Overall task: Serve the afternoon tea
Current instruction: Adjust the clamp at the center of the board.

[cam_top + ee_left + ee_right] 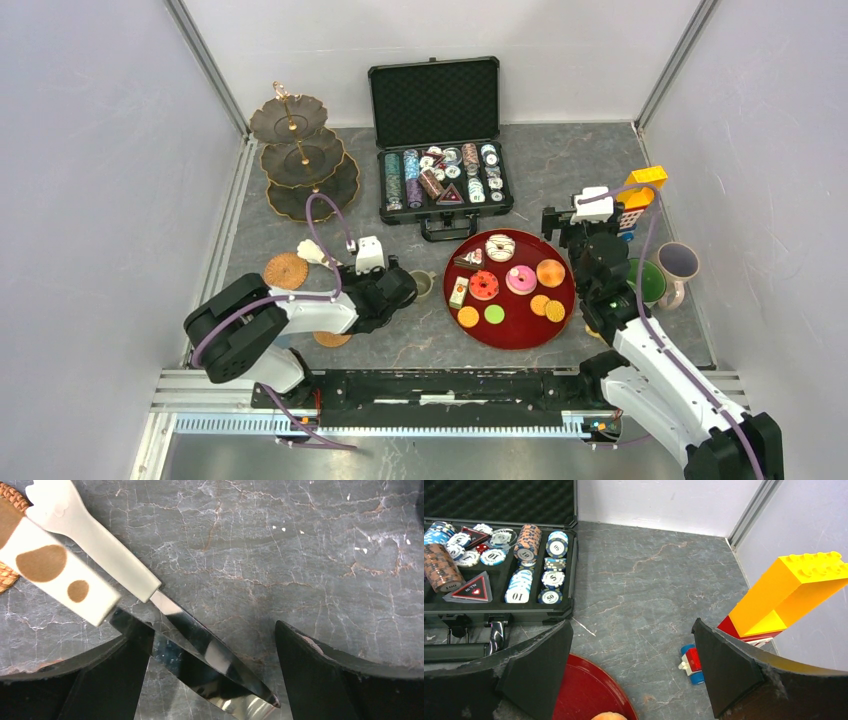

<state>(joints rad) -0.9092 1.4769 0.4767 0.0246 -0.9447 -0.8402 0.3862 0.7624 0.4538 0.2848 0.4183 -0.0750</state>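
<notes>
The toy sweets lie on a red tray [455, 312]: a white donut [500, 247], a pink donut [520, 279], a green round [494, 314] and cake slices. The dark three-tier stand [300, 155] is at the back left and holds nothing. A green mug [648, 280] and a beige mug [680, 262] stand right of the tray, and a small mug [424, 285] stands left of it. My left gripper [205, 625] is open, low over a cream-handled knife [210, 655]. My right gripper [633, 625] is open and empty above the table beyond the tray's far right side.
An open black case of poker chips [440, 150] is at the back centre. A red-yellow block tower [789, 595] and a small loose brick [691, 664] are at the right. A wicker coaster [286, 270] and a second, spotted handle [55, 567] lie beside the knife.
</notes>
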